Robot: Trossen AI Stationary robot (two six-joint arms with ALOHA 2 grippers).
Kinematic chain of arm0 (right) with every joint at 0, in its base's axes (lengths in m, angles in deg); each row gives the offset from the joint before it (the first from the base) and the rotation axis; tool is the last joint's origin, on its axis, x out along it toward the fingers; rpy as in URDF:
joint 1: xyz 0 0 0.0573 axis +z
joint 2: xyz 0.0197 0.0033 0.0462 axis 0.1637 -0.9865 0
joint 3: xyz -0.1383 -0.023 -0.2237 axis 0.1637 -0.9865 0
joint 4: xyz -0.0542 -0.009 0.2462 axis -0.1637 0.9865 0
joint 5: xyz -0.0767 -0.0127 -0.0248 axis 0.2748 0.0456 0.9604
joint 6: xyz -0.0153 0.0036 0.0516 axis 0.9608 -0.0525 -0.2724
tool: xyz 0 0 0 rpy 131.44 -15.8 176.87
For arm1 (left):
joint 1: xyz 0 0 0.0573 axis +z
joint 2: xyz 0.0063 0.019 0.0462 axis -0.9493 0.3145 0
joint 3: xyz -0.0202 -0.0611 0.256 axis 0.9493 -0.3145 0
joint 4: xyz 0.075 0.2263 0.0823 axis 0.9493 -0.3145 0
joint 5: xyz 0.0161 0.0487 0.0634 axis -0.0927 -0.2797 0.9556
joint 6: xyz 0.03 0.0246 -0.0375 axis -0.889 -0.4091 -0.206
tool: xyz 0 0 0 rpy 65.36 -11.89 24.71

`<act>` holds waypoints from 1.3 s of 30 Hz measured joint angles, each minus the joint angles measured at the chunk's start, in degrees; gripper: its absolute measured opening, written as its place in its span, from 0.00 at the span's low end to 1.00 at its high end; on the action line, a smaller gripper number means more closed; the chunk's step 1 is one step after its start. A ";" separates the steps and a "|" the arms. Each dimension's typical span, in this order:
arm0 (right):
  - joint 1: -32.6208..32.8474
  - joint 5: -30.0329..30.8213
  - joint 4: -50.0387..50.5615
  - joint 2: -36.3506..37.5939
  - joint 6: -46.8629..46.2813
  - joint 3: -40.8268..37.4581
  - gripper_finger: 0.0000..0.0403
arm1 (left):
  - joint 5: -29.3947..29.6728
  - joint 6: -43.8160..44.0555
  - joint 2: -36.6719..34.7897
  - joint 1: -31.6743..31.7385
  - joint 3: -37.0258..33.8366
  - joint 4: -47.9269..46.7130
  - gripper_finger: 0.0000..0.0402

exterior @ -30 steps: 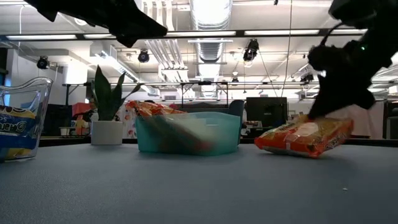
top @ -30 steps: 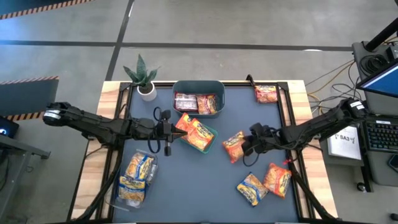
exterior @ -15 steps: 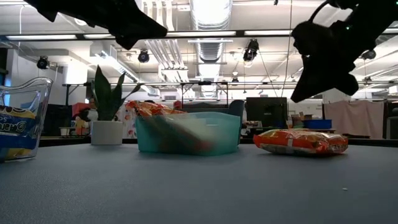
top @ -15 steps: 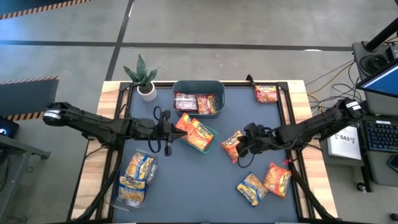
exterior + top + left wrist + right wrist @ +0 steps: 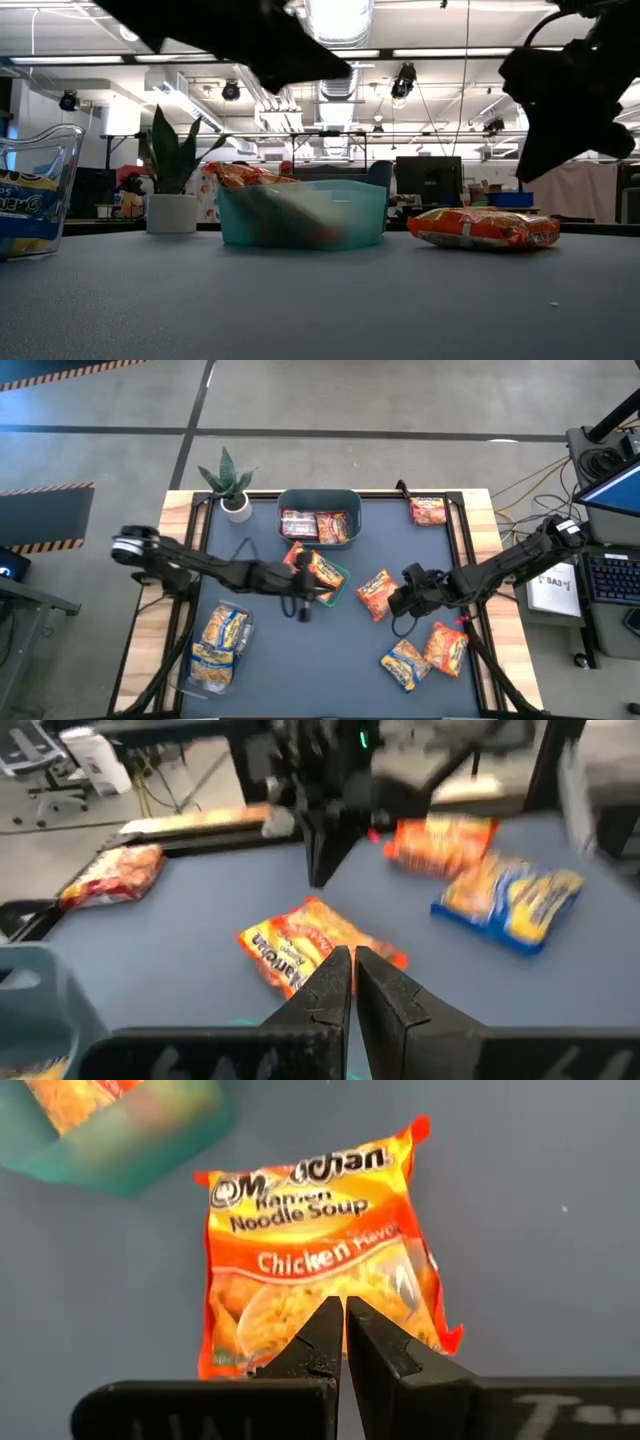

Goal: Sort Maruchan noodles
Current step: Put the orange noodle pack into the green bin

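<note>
Right gripper [image 5: 400, 601]: pinched shut, empty, just beside the orange chicken packet [image 5: 376, 594] lying flat mid-table.
Left gripper [image 5: 322, 592]: closed, empty, over the green tray [image 5: 341, 574] holding orange packets.
Around: teal tub [image 5: 318, 497] with dark red packets; clear bin [image 5: 196, 680] of yellow-blue ones; potted plant [image 5: 231, 482].
Texture: crinkly, glossy plastic squares.

Grey concrete floor [image 5: 400, 400], ceiling striplights [image 5: 440, 52] (lit), desk monitor [image 5: 427, 178]

The closed left end effector [image 5: 352, 982] points at an orange noodle packet [image 5: 312, 945] on the table [image 5: 180, 960].
</note>
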 joint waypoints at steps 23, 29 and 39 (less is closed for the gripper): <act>4.78 -2.41 1.20 8.99 -8.18 -10.47 0.02 | 0.00 -6.76 31.64 0.48 26.33 -4.66 0.00; 4.75 -2.79 1.48 11.62 -8.12 -10.47 0.05 | 0.31 -6.74 33.60 1.53 27.44 -4.60 0.00; 4.75 -2.88 1.32 14.53 -8.66 -12.27 0.37 | 0.48 -6.70 35.81 2.40 28.50 -5.00 0.00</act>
